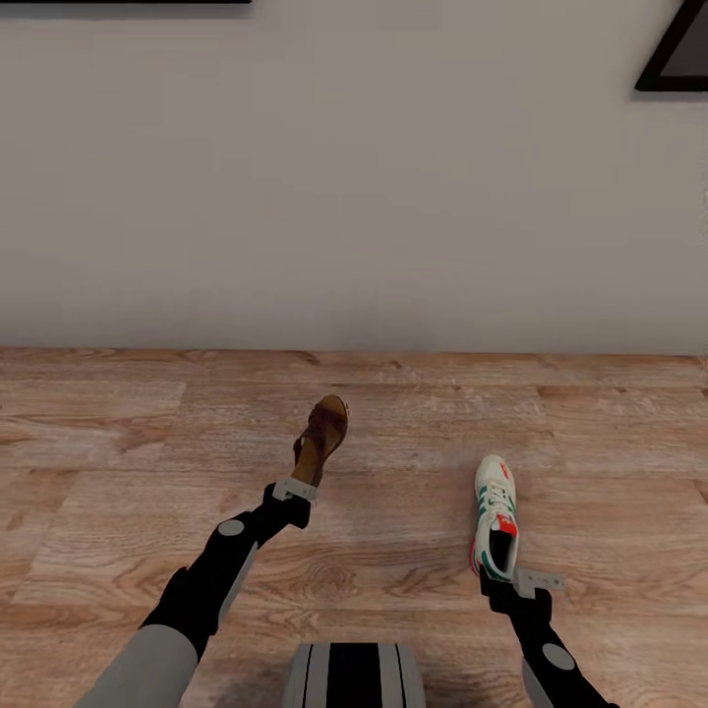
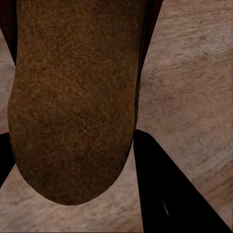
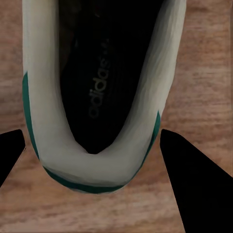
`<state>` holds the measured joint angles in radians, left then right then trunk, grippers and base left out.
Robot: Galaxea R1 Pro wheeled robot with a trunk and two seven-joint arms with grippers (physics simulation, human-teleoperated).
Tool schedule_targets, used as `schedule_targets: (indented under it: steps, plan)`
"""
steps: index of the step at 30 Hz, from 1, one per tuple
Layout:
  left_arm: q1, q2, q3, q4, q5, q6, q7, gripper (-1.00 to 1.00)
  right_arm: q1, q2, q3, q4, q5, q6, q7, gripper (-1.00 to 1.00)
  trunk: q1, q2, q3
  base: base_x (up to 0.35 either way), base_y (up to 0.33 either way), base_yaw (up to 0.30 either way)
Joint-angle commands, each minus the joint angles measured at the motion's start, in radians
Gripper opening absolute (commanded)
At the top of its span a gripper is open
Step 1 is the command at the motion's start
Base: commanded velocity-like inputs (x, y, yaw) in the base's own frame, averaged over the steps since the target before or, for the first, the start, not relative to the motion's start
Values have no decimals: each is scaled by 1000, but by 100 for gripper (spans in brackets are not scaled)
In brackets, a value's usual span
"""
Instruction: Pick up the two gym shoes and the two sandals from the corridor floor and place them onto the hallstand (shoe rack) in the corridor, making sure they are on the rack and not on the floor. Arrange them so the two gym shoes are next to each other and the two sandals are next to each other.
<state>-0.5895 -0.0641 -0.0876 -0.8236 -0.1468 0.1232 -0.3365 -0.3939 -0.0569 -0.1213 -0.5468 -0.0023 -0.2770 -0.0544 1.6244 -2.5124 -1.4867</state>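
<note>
Right, from the head view you've got one shoe per arm: the left gripper [image 1: 298,492] sits at the heel end of a sandal [image 1: 322,436], which runs away from you toward the wall [image 1: 354,197] and looks tipped up on its side, maybe off the corridor floor [image 1: 118,472]. Over on your right, the right gripper [image 1: 513,580] is at the heel of a gym shoe [image 1: 493,513], toe pointing away, long axis in line with the arm.

Now the left wrist view: the sandal's tan footbed [image 2: 73,97] runs straight out along the fingers. One dark finger [image 2: 170,194] presses against its edge, so I'd judge the jaws clamped on it.

Right wrist view next: the gym shoe's heel collar [image 3: 92,170] sits between the two dark fingers [image 3: 194,174], opening facing the camera. Both fingers stand clear of it, floor showing in the gaps, so the jaws are apart, nothing gripped yet.
</note>
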Motion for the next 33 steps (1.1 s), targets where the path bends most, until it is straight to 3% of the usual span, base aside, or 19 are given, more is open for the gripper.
schedule_targets:
  steps: [1, 4, 8, 16, 26, 33]
  plan:
    - [26, 16, 11, 2, -9, 4, -2, -100, 0, -1, -1, 1, -1, -4, -1, -100, -1, 0, 3, 0, 0, 0]
    - [52, 22, 47, 3, -9, 2, -1, -100, 0, -2, -1, 1, -1, -4, -1, -100, -2, 1, 15, 0, 0, 0]
    - [97, 46, 142, 5, -11, -13, -1, -100, 0, -8, -2, 1, -1, -5, -1, -100, -4, 2, 31, 0, 0, -4]
    - [181, 87, 233, 9, -11, -111, 0, -100, 2, -47, -2, 7, 0, -7, 0, -100, -7, 4, 72, 0, 0, -68]
    - [250, 100, 344, 26, -12, -150, 2, -100, 3, -55, 1, 111, 6, -60, 3, -100, -12, 6, 126, 0, 0, -34]
    - [283, 103, 433, 143, -14, -288, 4, -100, 3, -57, 0, 224, 5, -133, 1, -100, -15, 8, 164, 0, 0, -2]
